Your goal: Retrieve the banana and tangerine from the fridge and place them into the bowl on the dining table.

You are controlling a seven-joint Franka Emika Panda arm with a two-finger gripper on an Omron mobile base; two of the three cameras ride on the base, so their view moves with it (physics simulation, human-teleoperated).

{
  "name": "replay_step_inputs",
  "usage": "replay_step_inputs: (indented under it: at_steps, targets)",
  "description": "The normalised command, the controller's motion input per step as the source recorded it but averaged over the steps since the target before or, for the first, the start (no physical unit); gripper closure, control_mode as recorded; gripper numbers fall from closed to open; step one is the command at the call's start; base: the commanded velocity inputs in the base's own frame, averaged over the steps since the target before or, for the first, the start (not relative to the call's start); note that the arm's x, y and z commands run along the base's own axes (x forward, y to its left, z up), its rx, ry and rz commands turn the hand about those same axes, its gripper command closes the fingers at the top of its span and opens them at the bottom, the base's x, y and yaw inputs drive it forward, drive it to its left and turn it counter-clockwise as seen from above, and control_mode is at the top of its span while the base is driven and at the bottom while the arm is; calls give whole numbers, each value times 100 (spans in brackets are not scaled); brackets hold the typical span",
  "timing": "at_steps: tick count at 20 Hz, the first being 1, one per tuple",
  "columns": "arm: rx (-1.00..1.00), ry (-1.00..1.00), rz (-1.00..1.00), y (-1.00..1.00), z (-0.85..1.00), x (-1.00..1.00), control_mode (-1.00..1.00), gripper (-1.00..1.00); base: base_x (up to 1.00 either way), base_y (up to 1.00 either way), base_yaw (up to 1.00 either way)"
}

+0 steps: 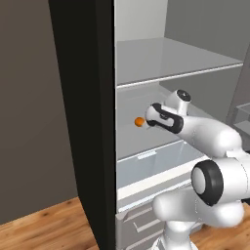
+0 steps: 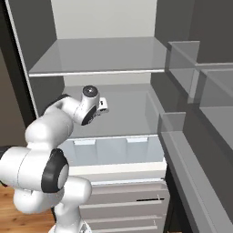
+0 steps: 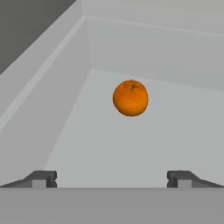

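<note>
Hand (image 3: 112,179) gapes wide short of the unlabelled tangerine (image 3: 130,98).

Light is even and soft across all three rendered views, with no glare and hardly any cast shadows. The fridge (image 1: 146,68) interior reads pale grey; its side edge at left of the left base view is near black. Edges look slightly soft, undistorted.

Both base views face open fridge (image 1: 146,73) interior from opposite sides; hand view close on shelf.
</note>
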Motion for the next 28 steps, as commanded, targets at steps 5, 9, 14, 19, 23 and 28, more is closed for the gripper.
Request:
replay_step_inputs:
  at_steps: [5,9,14,19,23,28]
  targets:
    - [0,0,0,8,-10,33,-100,-100,0,0,0]
    - [0,0,0,6,-17,31,-100,-100,0,0,0]
    - [0,0,0,3,-18,32,-100,-100,0,0,0]
    - [0,0,0,4,-17,32,-100,-100,0,0,0]
    - [0,0,0,7,-19,33,-100,-100,0,0,0]
    - [0,0,0,3,-18,35,-100,-100,0,0,0]
